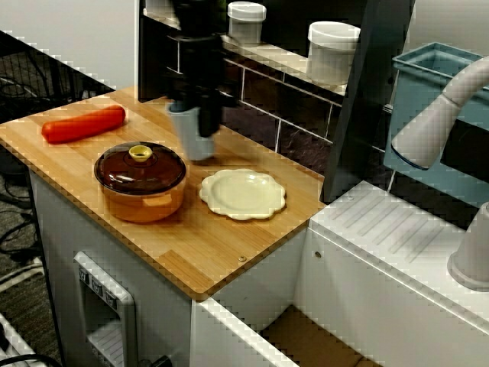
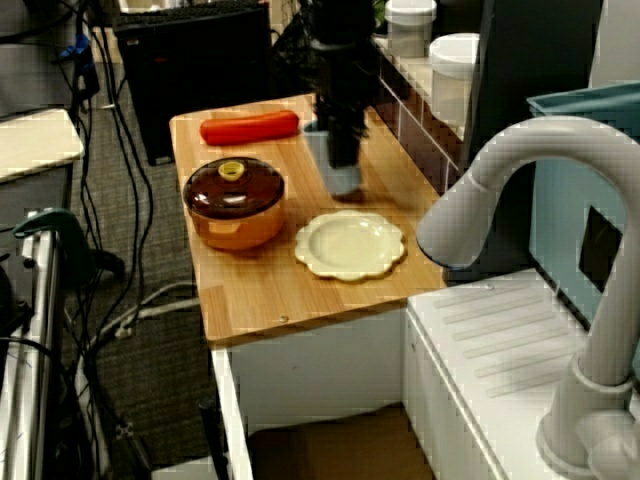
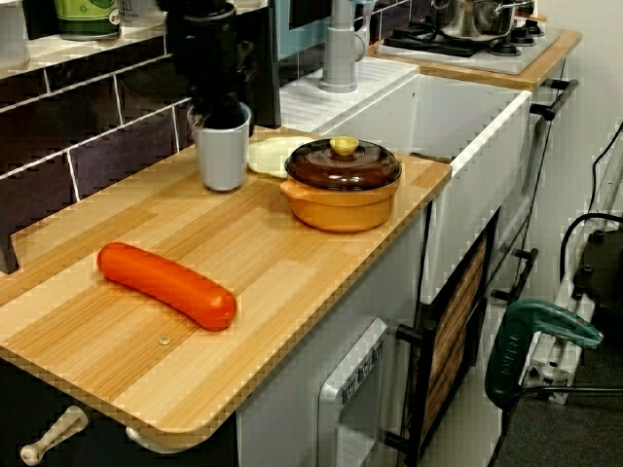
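Soft, even indoor light from overhead in all 3 views, w/ only faint shadows beside the pot [image 1: 140,191] and plate [image 1: 243,193] and small glossy highlights on the lid [image 1: 122,172]. In the view from the sink side and the view over the faucet [image 2: 520,190], the cup [image 1: 191,145] and black gripper [image 1: 205,126] are smeared w/ blur, the near faucet is soft, and edges look stair-stepped. The view along the counter is sharper, but there the gripper is a near-black mass w/o detail against dark tiles [image 3: 97,146].
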Available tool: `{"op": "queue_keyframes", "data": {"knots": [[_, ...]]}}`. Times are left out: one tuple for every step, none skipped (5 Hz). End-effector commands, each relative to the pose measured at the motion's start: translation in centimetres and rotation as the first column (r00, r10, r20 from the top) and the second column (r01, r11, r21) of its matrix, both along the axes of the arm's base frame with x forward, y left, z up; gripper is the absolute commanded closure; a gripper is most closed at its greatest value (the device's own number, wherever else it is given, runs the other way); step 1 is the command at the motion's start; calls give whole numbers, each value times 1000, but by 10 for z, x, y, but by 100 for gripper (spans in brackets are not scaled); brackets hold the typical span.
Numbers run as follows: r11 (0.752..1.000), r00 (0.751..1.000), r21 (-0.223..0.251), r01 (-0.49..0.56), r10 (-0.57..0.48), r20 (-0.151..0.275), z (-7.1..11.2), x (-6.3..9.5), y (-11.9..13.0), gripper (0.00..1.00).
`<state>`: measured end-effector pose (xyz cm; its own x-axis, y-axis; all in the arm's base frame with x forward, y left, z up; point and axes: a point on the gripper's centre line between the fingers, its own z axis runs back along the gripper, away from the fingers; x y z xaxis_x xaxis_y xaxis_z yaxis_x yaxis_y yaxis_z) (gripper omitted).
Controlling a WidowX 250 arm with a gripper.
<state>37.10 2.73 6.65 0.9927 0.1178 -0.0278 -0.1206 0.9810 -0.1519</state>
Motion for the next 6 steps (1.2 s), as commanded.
{"op": "queue_keyframes", "data": {"knots": [[993, 995, 66, 97, -99, 29, 7, -2, -10, 100], [989, 990, 57, 137, -138, 13, 6, -9, -13, 100], [987, 988, 49, 151, -151, 3, 5, -13, -12, 100], [986, 988, 49, 156, -156, -2, 3, -14, -11, 100], [987, 988, 44, 157, -157, -15, 3, -17, -10, 0], [987, 987, 29, 160, -160, -16, 4, -18, -9, 0]]}}
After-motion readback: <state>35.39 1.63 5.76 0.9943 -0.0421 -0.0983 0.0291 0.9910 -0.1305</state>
